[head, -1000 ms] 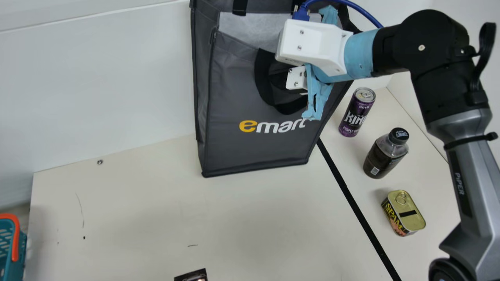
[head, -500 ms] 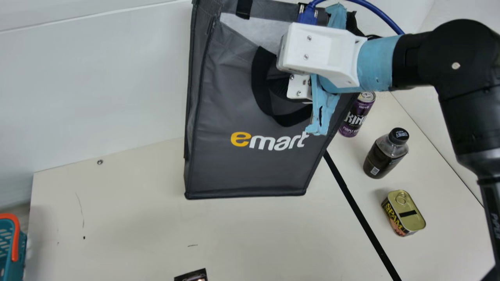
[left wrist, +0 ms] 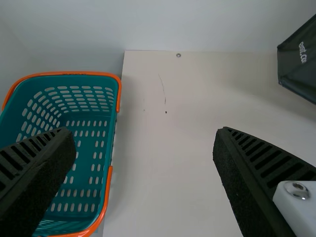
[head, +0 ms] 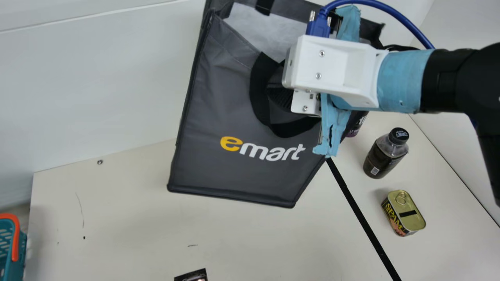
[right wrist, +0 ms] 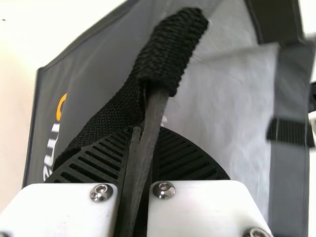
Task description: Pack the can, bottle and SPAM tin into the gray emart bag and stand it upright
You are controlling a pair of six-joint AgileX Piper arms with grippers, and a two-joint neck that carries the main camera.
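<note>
My right gripper [head: 279, 95], in the main view, holds the gray emart bag [head: 234, 171] near its top. The bag hangs tilted, its base off the table. In the right wrist view the ribbed fingers of my right gripper [right wrist: 143, 136] are closed on the bag's black handle [right wrist: 168, 54]. The purple can [head: 353, 130] is mostly hidden behind bag and gripper. The dark bottle [head: 384, 156] stands upright to the right, with the SPAM tin [head: 408, 214] nearer the front. In the left wrist view my left gripper [left wrist: 144, 133] is open and empty.
A teal basket with orange handles [head: 11, 249] sits beyond the table's left edge. A black line [head: 363, 218] runs slantwise across the table [head: 136, 218], left of bottle and tin. A small dark piece [head: 191, 275] shows at the main view's bottom edge.
The bag has come forward with my right gripper, its base rising and swinging left. It now covers most of the can. Bottle and tin have not moved.
</note>
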